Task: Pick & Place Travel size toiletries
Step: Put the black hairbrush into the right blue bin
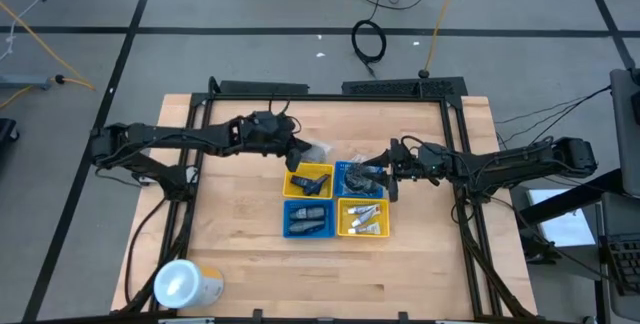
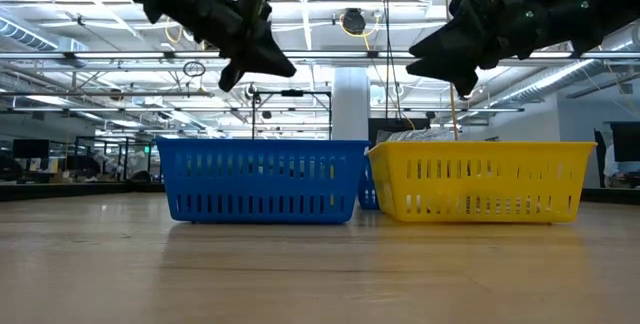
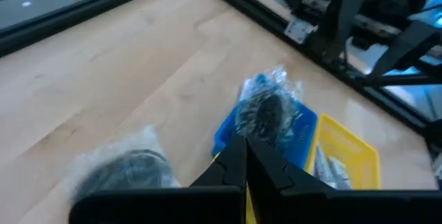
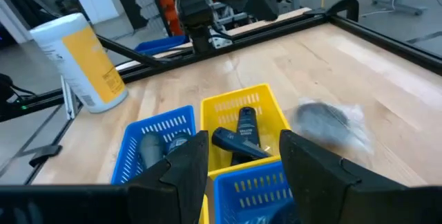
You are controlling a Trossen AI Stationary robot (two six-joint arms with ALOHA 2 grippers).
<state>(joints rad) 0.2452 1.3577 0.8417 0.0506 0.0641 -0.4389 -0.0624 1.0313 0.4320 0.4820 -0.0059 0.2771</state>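
Note:
Four small trays stand in a square. The far yellow tray [image 1: 308, 180] holds small dark bottles [image 4: 238, 134]. The far blue tray [image 1: 352, 176] holds a wrapped dark round piece [image 3: 266, 110]. The near blue tray [image 1: 308, 216] holds dark items, and the near yellow tray [image 1: 362, 216] holds white tubes. Another wrapped dark piece [image 1: 318, 151] lies on the table by the far yellow tray, also seen as a wrapped piece [image 3: 128, 172] beside my left fingers. My left gripper [image 1: 300, 157] hovers shut next to it, raised above the table [image 2: 283, 67]. My right gripper [image 1: 385, 179] hangs open over the far blue tray, holding nothing [image 4: 242, 175].
A large white-topped yellow cylinder [image 1: 187, 284] lies near the table's near left corner. A black frame [image 1: 330, 92] runs along the far edge and both sides. Bare wood [image 1: 400, 274] spreads in front of the trays.

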